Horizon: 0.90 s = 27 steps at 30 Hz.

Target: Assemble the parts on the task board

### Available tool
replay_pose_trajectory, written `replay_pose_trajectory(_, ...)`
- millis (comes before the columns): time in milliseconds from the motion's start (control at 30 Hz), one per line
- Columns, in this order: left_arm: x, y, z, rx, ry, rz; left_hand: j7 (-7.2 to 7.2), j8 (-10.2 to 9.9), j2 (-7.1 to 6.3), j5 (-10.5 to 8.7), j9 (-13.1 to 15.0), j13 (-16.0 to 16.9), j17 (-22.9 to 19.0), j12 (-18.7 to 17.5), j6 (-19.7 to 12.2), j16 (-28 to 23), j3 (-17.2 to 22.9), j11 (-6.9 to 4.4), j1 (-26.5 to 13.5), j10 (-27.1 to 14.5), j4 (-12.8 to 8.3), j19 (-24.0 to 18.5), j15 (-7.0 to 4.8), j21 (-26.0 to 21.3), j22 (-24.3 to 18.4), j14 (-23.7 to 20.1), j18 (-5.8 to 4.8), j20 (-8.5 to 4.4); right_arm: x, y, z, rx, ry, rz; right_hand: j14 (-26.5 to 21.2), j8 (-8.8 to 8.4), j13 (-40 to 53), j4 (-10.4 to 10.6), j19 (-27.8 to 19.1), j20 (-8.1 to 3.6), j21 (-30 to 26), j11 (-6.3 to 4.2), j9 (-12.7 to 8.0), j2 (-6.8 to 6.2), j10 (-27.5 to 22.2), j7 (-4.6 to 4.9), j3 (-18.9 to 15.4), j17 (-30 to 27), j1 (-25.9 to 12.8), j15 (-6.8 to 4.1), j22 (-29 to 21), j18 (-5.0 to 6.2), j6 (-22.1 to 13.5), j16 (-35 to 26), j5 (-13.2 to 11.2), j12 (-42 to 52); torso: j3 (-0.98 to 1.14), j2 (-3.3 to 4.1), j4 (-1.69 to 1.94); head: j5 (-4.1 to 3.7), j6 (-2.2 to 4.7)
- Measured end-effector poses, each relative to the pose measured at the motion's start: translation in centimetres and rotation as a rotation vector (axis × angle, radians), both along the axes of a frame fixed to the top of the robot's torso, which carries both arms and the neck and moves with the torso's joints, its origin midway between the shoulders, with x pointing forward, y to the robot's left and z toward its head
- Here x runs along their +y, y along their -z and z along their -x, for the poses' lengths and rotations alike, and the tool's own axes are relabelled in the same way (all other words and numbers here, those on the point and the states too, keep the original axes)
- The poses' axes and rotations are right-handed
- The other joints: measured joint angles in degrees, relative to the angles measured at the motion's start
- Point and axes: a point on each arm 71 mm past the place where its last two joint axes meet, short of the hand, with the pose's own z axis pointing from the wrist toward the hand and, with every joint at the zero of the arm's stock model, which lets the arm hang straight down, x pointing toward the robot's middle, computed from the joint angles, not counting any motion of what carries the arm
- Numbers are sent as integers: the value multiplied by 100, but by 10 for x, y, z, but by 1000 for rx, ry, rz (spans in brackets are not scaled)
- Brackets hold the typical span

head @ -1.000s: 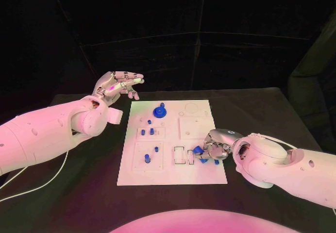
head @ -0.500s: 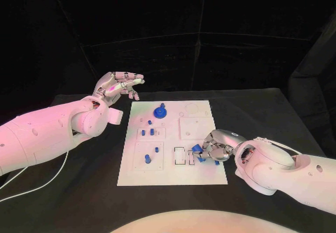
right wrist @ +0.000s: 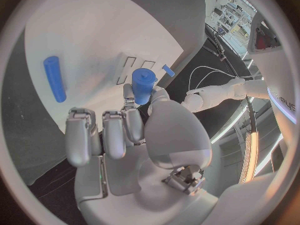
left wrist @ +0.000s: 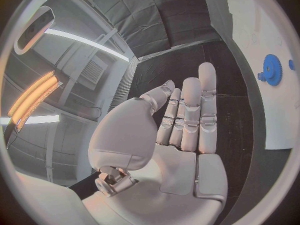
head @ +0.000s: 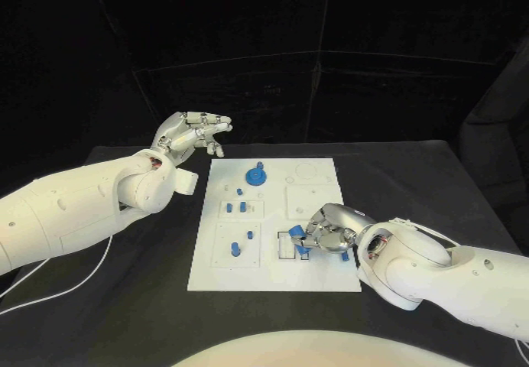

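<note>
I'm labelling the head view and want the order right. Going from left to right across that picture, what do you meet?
Left hand raised beyond the board's far left corner → blue gear on the white task board → right hand holding a blue part over the board's near right area.

Dim, dark backdrop; wrist views bend (fisheye).

The head camera looks steeply down on the task board (head: 276,225) from 6 o'clock. Each wrist camera sits close behind its own hand, sharing that board's white face.
</note>
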Motion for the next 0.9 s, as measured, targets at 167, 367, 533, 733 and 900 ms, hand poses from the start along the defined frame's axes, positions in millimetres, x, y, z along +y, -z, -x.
replay_pose_trajectory(167,-1,0,0,0,2,1,0,0,0,0,0,0,0,0,0,0,0,0,0,0,0,0,0,0,0,0,0,0,13,3,-1,24,-10,-4,0,0,-7,25,0,0,0,0,32,84,0,-17,-25,0,-85,0,0,0,24,0,-66,-95,0,1,0,18,-7)
replay_pose_trajectory(367,-3,0,0,0,6,2,0,0,0,0,0,0,-5,0,0,0,0,0,0,0,0,0,0,0,0,0,0,0,20,6,-3,48,-3,4,0,-1,-94,23,2,-3,0,0,77,148,0,-16,-70,-1,-155,1,0,0,63,-21,-144,-168,2,4,-1,40,-12)
replay_pose_trajectory(533,-4,0,0,0,6,2,0,0,0,0,0,0,-5,0,0,0,0,0,0,0,0,0,0,0,0,0,0,0,23,7,-4,60,7,12,0,0,-99,24,21,-21,0,0,142,183,-1,-39,-168,-1,-297,1,0,0,87,-21,-470,-202,6,3,-7,55,-16)
replay_pose_trajectory(733,-4,0,0,0,7,3,0,0,0,0,0,0,-5,0,0,0,0,0,0,0,0,0,0,0,0,0,0,0,22,9,-5,61,23,26,-1,30,-98,-8,21,-21,0,-11,250,282,10,-80,-563,-26,-864,0,0,0,126,-75,-2193,-291,7,0,-14,63,-16)
replay_pose_trajectory(900,-4,0,0,0,7,3,0,0,0,0,0,0,-5,0,0,0,0,0,0,0,0,0,0,0,0,0,0,0,21,9,-6,51,30,39,-1,30,-140,37,21,-21,0,0,304,139,-44,-57,-797,-85,-1153,0,0,1,103,-117,-2712,-402,8,-3,-16,63,-12)
